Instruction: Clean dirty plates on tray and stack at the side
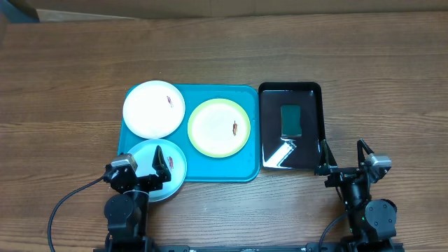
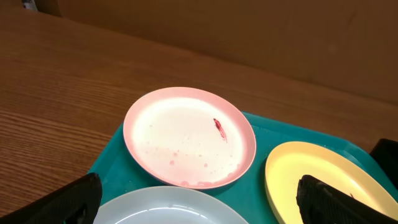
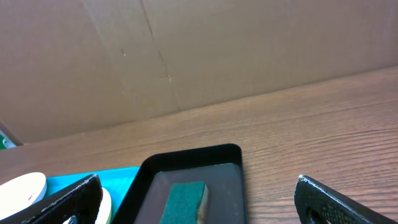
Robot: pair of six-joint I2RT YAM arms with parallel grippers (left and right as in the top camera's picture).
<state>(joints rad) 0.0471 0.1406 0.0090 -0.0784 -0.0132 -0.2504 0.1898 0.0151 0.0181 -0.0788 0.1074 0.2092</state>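
Currently your left gripper (image 1: 140, 171) hangs over the near-left corner of the turquoise tray (image 1: 217, 170). Its jaws are spread wide with nothing between them. The left wrist view puts the pale blue plate (image 2: 168, 208) right below the fingers (image 2: 68, 199). They don't touch it.

All three plates are on that tray:
- The white plate (image 1: 154, 109) is at the far-left corner, with its edge reaching the tray's rim. It has a short red-brown smear (image 1: 169, 102) right of centre, and the wrist view shows faint watery spots on its near half.
- The green-rimmed plate (image 1: 218, 127) is just beside the white one, in the tray's right half. Its own smear is toward the right side.
- The pale blue plate is at the front-left and overhangs the tray's near edge. The left arm partly hides it from overhead.

Your right gripper (image 1: 343, 159) is also wide and carries nothing. It sits above the wooden table (image 1: 70, 56), just off the near-right corner of the black tray (image 1: 290, 87). The black tray lies along the turquoise tray's right edge, either touching it or just beside it; you can't tell which. A green sponge (image 1: 291, 120) lies flat near its middle. The right wrist view shows the same sponge low in frame, with a cardboard wall (image 3: 186, 50) behind the table.
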